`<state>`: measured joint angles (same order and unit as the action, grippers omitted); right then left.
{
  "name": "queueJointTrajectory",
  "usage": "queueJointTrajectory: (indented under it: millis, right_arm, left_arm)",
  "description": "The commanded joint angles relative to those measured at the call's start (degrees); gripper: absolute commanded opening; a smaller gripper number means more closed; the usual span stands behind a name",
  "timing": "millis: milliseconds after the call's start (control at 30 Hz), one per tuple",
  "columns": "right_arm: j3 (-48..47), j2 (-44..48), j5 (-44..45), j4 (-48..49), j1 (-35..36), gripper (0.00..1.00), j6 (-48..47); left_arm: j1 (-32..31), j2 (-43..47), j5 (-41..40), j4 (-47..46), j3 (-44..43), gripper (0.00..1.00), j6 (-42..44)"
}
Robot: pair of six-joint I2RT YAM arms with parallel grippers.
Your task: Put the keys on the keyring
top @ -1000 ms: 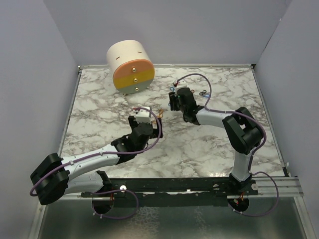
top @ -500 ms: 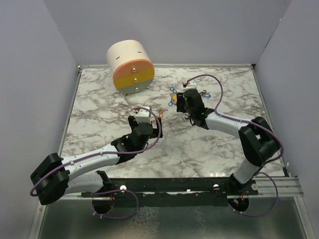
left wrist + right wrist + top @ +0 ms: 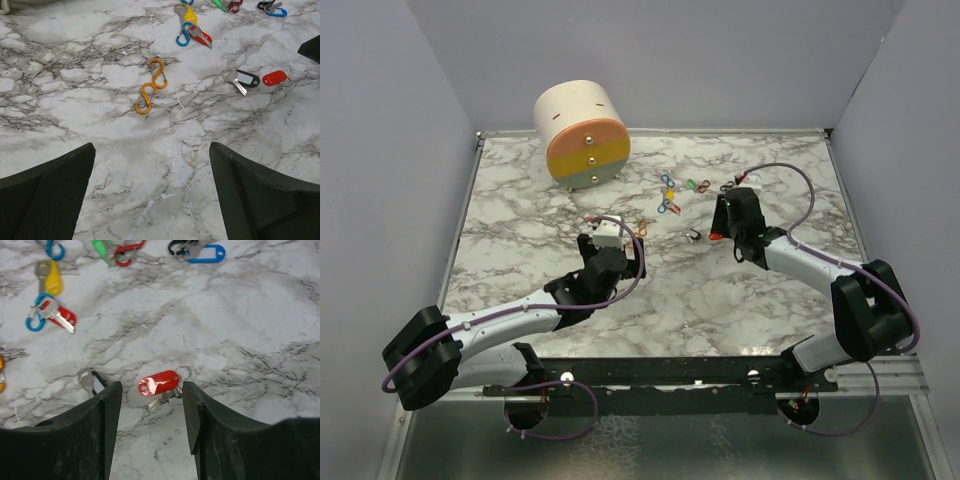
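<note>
Red oval plastic-tagged key (image 3: 159, 383): loose between half-spread tips of my right claw (image 3: 151, 392), now withdrawn from coloured keys (image 3: 52, 282) beyond. Left claw (image 3: 151, 150) wide, empty.

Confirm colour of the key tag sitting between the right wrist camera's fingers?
Red. The key tag shows best in the right wrist view.

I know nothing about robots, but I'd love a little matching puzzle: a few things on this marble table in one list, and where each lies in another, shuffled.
Things:
1. orange double clip
2. red tag
3. blue tag
4. cream drum

Places:
A. at the far left corner of the table
B. between the open fingers of the right gripper, touching neither
C. alone, ahead of the left gripper
D. beside a black clip

Pairs: 1-C, 2-B, 3-D, 4-A
</note>
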<state>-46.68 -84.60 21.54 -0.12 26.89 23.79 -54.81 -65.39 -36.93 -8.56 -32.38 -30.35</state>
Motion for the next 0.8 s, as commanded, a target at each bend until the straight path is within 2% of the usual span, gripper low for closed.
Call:
queueJointTrajectory:
  millis: [0,400,767]
  right_arm:
    - [2.2,-0.3,-1.3,-2.8,-4.0,0.52,2.0]
    - [0.3,-7.6,-9.7,-0.3,-10.8,0.52,2.0]
    - [-2.1,-13.4,-13.8,2.7,-11.6,0.52,1.7]
  left_arm:
    - [0.3,-1.1,0.1,-1.8,0.4,0.99,-0.5]
    - [0.4,-3.4,0.6,-2.7,-0.2,0.99,-0.5]
    - [0.5,-4.5,0.8,-3.1,-0.6,0.99,-0.2]
